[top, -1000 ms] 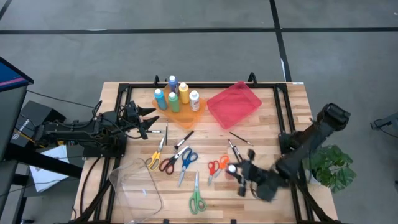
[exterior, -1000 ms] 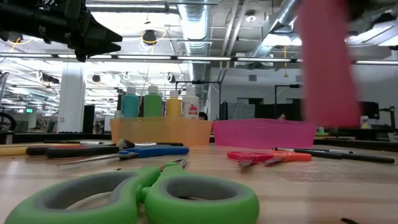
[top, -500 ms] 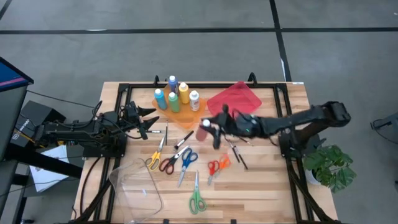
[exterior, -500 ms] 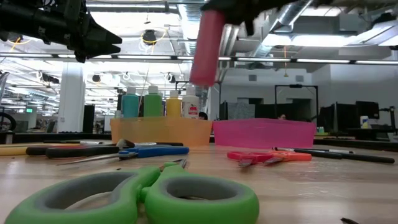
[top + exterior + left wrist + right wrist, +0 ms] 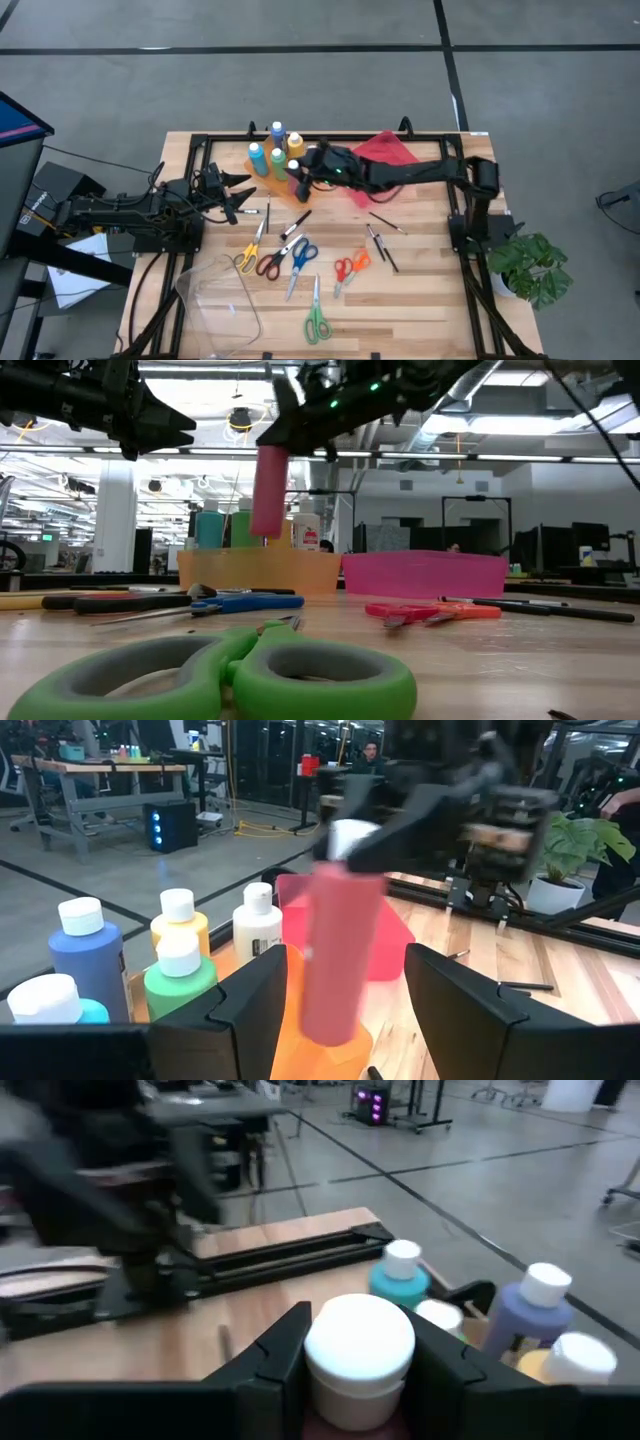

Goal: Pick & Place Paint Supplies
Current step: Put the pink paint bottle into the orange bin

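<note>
The right gripper [image 5: 297,172] is carrying a pink paint bottle with a white cap [image 5: 268,491], jaws clamped on it, above the orange plastic tray [image 5: 312,187]. Next, I judge, it needs lowering into a free spot among the bottles [image 5: 277,152] crowding that tray. The left gripper [image 5: 243,196] is waiting beside the tray, jaws apart.

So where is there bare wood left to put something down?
Bare wood: the right side, between the brushes and the table edge, and the near strip past the green scissors. Crowded: the scissors cluster at the centre, and the orange tray full of bottles.
</note>
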